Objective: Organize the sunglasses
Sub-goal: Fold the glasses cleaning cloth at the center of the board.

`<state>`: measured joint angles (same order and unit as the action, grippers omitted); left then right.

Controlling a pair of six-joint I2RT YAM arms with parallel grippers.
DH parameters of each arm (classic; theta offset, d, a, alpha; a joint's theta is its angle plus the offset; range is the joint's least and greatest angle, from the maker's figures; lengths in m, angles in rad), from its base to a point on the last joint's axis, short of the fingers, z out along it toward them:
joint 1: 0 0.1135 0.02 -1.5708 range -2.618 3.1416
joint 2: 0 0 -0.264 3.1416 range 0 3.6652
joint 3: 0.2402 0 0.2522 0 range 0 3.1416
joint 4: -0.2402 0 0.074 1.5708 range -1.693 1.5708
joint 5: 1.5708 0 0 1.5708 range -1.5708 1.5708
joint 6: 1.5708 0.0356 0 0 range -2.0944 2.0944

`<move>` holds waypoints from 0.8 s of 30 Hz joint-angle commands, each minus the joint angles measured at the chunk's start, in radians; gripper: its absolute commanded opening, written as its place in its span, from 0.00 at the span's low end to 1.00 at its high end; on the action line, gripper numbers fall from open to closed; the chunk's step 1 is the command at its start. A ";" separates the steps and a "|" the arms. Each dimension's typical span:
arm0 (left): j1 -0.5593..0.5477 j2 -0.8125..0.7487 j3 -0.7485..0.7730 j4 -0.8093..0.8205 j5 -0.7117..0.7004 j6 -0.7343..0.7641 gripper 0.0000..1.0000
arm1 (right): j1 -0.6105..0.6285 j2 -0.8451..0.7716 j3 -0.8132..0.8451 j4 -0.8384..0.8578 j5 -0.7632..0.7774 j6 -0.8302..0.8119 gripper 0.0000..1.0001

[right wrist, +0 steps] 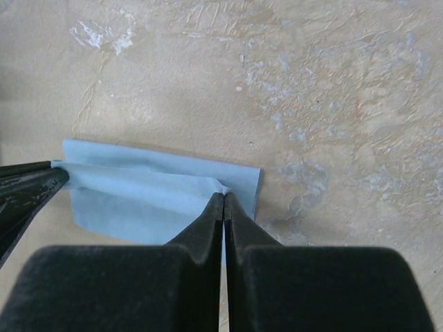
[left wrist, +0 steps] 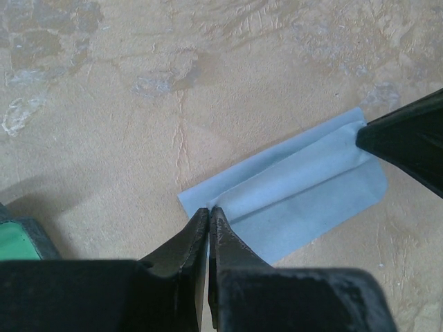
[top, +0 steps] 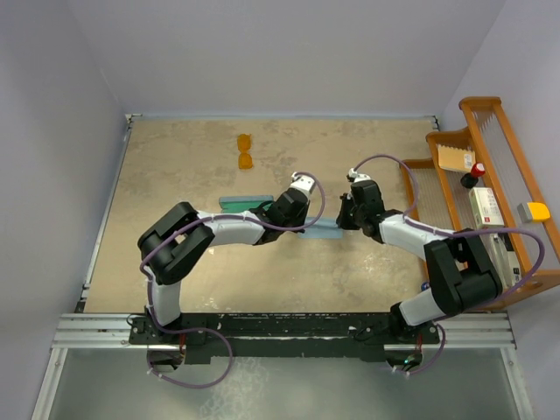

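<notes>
Now, sunglasses [top: 245, 150]: I see them lying on the far part of the counter [top: 175, 166], a little left of centre. The two orange lenses sit one behind the other, nothing touches them, and they are well apart from both arms. Neither wrist camera picks them up.
Left fingers [left wrist: 209, 211]: clenched tip to tip on the left end of a pale blue cloth [left wrist: 297, 194], with the fabric's corner pinched between the tips.
Right fingers [right wrist: 223, 197]: clenched as well, gripping the right end of the same cloth near its corner.
Cloth: it lies low on the counter between the two arms. A lengthwise fold runs from one grip to the other, and one layer overlaps the other. From above I only see a strip of it past the wrists.
Cross-check: in my left wrist view the dark tip of the right fingers meets the cloth's other end. In my right wrist view the left fingers come in at the left edge of the frame, on the cloth's other end.
Case [top: 243, 203]: a teal-edged strip shows just left of the left wrist, nearer than the sunglasses. A green corner of it shows at the lower left of my left wrist view, apart from the cloth.
Rack [top: 490, 118]: wooden, at the right edge of the counter, holding a few small items I cannot make out. The right arm's elbow sits beside it.
</notes>
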<state>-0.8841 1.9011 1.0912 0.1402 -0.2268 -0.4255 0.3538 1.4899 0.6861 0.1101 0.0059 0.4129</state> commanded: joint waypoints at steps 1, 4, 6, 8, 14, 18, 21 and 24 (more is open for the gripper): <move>-0.003 -0.064 -0.011 0.026 -0.025 0.015 0.00 | 0.011 -0.045 -0.017 0.005 0.004 0.002 0.00; -0.003 -0.066 -0.010 0.023 -0.043 0.023 0.00 | 0.011 -0.046 -0.016 0.006 0.006 0.004 0.00; -0.002 -0.063 0.000 0.016 -0.057 0.034 0.00 | 0.011 -0.043 -0.013 0.008 0.003 0.005 0.00; -0.003 -0.056 0.017 0.001 -0.070 0.051 0.00 | 0.014 -0.042 -0.012 0.010 0.002 0.006 0.00; -0.002 -0.062 0.012 -0.005 -0.062 0.068 0.00 | 0.016 -0.050 -0.014 -0.002 0.002 0.003 0.00; -0.003 -0.073 -0.021 0.019 -0.037 0.070 0.00 | 0.019 -0.054 -0.019 -0.004 0.002 0.002 0.00; -0.003 -0.080 -0.038 0.034 -0.024 0.072 0.00 | 0.022 -0.057 -0.025 -0.006 0.000 0.003 0.00; -0.003 -0.083 -0.045 0.042 -0.012 0.077 0.00 | 0.025 -0.061 -0.029 -0.008 0.001 0.002 0.00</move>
<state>-0.8845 1.8751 1.0595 0.1413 -0.2543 -0.3733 0.3721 1.4666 0.6640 0.1070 0.0055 0.4156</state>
